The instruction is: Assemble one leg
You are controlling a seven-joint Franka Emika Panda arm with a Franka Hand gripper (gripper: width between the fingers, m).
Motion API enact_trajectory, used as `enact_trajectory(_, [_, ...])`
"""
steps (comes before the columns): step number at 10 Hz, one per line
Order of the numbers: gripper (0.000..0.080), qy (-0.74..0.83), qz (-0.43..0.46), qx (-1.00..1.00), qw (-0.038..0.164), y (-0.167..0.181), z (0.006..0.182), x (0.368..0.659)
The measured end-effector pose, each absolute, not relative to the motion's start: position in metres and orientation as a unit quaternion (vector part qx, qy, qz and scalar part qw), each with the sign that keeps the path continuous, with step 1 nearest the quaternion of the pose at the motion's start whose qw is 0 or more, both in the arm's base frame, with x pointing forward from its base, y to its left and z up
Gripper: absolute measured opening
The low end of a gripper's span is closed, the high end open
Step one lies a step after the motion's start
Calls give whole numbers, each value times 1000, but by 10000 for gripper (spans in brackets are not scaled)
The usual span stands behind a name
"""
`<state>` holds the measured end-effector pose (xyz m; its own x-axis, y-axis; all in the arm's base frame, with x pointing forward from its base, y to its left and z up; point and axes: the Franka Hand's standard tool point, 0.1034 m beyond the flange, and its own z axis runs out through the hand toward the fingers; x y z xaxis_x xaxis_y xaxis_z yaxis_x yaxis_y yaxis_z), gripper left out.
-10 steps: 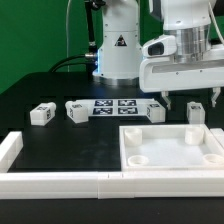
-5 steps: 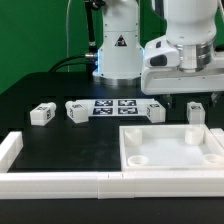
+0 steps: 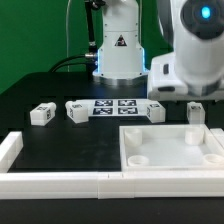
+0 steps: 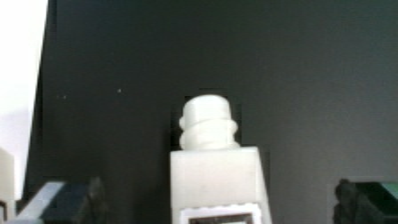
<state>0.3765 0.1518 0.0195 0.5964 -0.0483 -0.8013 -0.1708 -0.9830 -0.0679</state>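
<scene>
The end effector [image 4: 210, 203] is being held spread wide. Its two dark fingertips [image 4: 54, 200] are being shown on either side of the leg [image 4: 217, 175], with a strip of black worktop [image 4: 267, 60] being left bare on each side, so nothing is being pinched. The leg is being seen between the fingers and apart from both. It is a smooth, squared block of white plastic, and a narrower peg with rounded, stepped ridges and a domed tip is being shown projecting from it, away from the end effector. A black-and-white square tag is being carried on the block's face, only partly in frame. The worktop is being shown as matte black and faintly speckled.

In the exterior view the arm's hand is being rendered as a glossy white blur, and the leg [image 3: 195, 113] is being seen just beneath it on the worktop. A second leg [image 3: 155, 112] is being shown near the end effector, toward the exterior view's left. Farther that way the marker board [image 3: 115, 107], a thin flat strip of square tags, is being seen, followed by a third leg [image 3: 77, 110] and a fourth leg [image 3: 42, 114], both well apart from the end effector. A large square white tray [image 3: 124, 150] with a raised rim and round recesses is being shown just in front of the end effector, and a blocky white rail [image 3: 60, 181] beyond that.
</scene>
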Motion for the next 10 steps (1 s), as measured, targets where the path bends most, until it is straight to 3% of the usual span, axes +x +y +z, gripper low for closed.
enact_trajectory(7, [621,62,453,-887,70,154,8,377])
enact_trajectory(9, [284,62,453,-886,70,154,8,377])
enact_trajectory(10, [284,62,453,-887,70,154,8,377])
